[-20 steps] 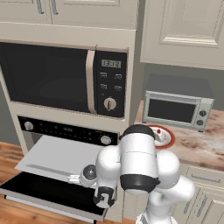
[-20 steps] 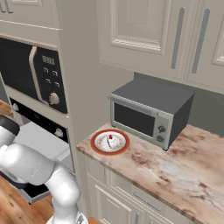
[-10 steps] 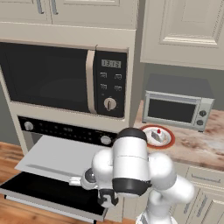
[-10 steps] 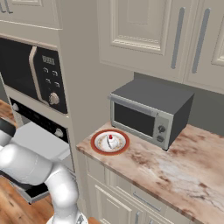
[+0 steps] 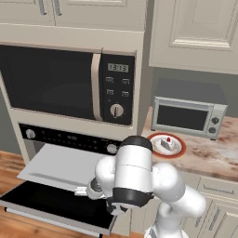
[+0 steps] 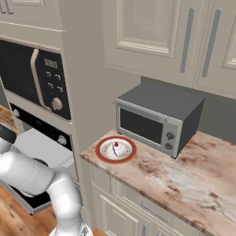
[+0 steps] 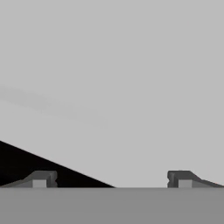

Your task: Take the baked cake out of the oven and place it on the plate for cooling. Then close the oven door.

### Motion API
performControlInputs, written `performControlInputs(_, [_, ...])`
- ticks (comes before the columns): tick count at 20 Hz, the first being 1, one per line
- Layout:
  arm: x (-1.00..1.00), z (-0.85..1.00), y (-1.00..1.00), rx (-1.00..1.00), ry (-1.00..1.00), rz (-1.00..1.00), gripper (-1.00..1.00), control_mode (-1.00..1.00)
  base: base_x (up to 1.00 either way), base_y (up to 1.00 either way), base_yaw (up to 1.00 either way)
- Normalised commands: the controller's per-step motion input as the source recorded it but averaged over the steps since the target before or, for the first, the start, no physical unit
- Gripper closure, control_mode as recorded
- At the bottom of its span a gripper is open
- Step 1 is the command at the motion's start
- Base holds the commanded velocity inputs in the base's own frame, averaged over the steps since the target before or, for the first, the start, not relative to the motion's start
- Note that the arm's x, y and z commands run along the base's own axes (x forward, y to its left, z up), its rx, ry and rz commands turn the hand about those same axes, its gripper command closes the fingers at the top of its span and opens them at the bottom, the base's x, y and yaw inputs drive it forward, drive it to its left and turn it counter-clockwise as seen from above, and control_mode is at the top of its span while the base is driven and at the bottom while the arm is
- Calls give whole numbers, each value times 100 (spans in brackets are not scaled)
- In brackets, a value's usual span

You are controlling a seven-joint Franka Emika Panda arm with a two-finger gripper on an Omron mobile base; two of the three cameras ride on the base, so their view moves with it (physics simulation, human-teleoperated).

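Observation:
The baked cake [image 5: 167, 144] [image 6: 116, 148], a white wedge with a red cherry, lies on the red-rimmed plate [image 5: 179, 149] [image 6: 101, 150] on the counter, in front of the toaster oven. The oven [image 5: 69, 138] sits under the microwave. Its grey tray [image 5: 56, 165] [image 6: 44, 146] is pulled out. The oven door [image 5: 42, 200] hangs down open, dark glass facing up. My arm bends low, with the wrist over the door's right part. In the hand view my gripper [image 7: 112, 180] is open and empty, its fingertips [image 7: 41, 179] wide apart before a grey surface and a black wedge.
A black microwave [image 5: 69, 83] [image 6: 41, 76] is built in above the oven. A silver toaster oven [image 5: 188, 116] [image 6: 156, 122] stands at the back of the marble counter [image 5: 214, 158] [image 6: 184, 179]. Cream cabinets hang above and stand below. The wooden floor [image 5: 14, 223] lies to the left.
My arm has swung a little to the left and lower over the open door. The cake, plate and door have not moved, and the gripper has stayed open.

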Motion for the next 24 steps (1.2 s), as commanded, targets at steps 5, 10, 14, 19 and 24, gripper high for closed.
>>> performControlInputs(5, [5,-10,0,0,0,0,-100,-100,0,0,0])
performControlInputs(10, [10,-3,0,0,0,0,-100,-100,0,0,0])
performControlInputs(14, [12,-1,0,0,0,0,-100,-100,0,0,0])
performControlInputs(19, [12,-4,0,0,-1,0,-100,-100,0,0,0])
performControlInputs(24, [14,-4,0,0,-3,0,-100,-100,0,0,0])
